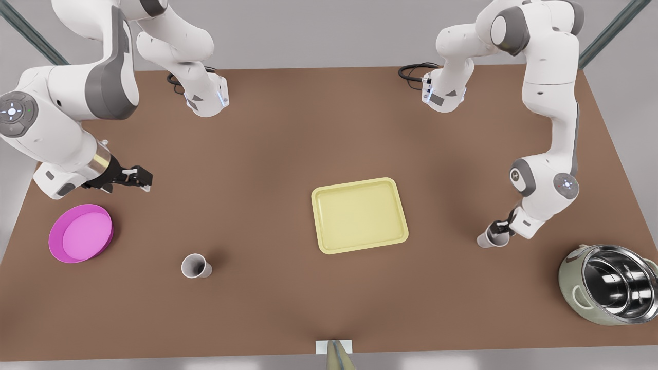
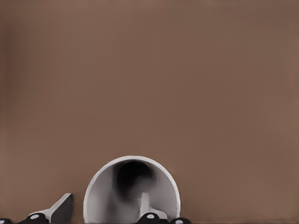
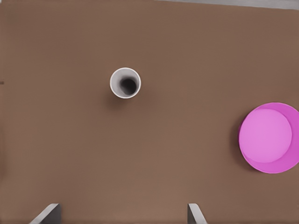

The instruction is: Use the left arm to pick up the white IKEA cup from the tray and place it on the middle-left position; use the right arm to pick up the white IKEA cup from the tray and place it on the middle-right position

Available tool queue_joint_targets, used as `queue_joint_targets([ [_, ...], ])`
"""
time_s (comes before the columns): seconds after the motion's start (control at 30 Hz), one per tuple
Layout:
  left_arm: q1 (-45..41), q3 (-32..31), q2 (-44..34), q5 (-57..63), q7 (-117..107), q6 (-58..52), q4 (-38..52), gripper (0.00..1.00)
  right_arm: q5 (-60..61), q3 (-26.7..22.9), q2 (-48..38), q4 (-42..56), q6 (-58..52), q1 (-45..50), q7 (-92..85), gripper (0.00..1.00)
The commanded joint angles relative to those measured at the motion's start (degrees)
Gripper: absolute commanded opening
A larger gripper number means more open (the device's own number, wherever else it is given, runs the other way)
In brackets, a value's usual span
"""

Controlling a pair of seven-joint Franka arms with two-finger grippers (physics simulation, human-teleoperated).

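Counter (image 1: pixel 288 139) carries an empty yellow tray (image 1: pixel 359 214) near centre. Pot (image 1: pixel 611 283) sits at four o'clock, pink dish (image 1: pixel 80 233) at nine. Right claw (image 1: pixel 134 177), fingers wide, hangs beside the dish; one cup (image 1: pixel 196 266) stands apart at seven. Left claw (image 1: pixel 499 229) straddles the other cup's rim at three.

You are looking at a simulated robot test bench, not a home or kitchen: a bare brown counter (image 1: pixel 288 133) stands before blank grey walls with slanted metal struts (image 1: pixel 609 33) at the corners. Two white arms (image 1: pixel 550 87) are bolted to its far edge, cables (image 1: pixel 414 71) looped at their bases. The few household props, a tray (image 1: pixel 359 215), cups (image 1: pixel 195 266), a pink dish (image 1: pixel 80 234) and a steel pot (image 1: pixel 611 284), sit well apart like test pieces.
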Motion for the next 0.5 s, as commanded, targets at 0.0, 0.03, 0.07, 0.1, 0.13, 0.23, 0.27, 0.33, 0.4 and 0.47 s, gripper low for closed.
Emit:
queue_joint_targets([
  [0.0,-0.10,0.15,-3.38,2.80,7.56,-7.75,0.35,1.00,0.03,-0.20,-0.06,0.03,0.05,-0.11,-0.12,1.00],
  [0.03,-0.19,0.15,-6.81,5.42,5.90,-14.86,1.92,1.00,0.03,-0.20,-0.06,0.03,0.05,-0.02,-0.12,1.00],
  [0.07,-0.45,-0.55,-8.66,10.34,1.33,-26.10,7.36,1.00,0.03,-0.37,-0.06,0.03,0.05,-0.11,-0.12,1.00],
  [0.1,-0.89,-0.99,-8.84,10.53,0.44,-36.22,14.13,1.00,0.03,-0.46,-0.06,0.03,0.05,-0.11,-0.12,1.00],
  [0.13,-0.89,-1.35,-8.67,7.74,-4.02,-42.65,20.11,1.00,0.03,-1.25,-0.06,0.12,0.05,-0.11,-0.21,1.00],
  [0.23,-3.17,-4.25,-8.58,1.83,-14.50,-55.58,34.36,1.00,0.03,-2.13,-0.06,1.17,0.14,-0.11,-0.12,1.00],
  [0.27,-3.44,-4.86,-8.58,2.00,-14.59,-56.82,35.07,1.00,0.12,-3.10,-0.06,1.61,0.14,-0.11,-0.21,1.00],
  [0.33,-3.44,-4.86,-8.67,2.09,-14.59,-56.82,35.16,1.00,0.03,-2.40,-0.06,1.79,1.72,-0.11,-0.30,1.00],
  [0.4,-3.52,-4.95,-8.67,2.00,-14.50,-56.82,35.16,1.00,0.03,-2.40,-0.06,1.70,1.72,-0.02,-0.21,1.00],
  [0.47,-3.44,-4.86,-8.58,2.09,-14.50,-56.82,35.16,1.00,0.12,-2.40,-0.06,1.70,1.63,-0.02,-0.04,1.00],
])
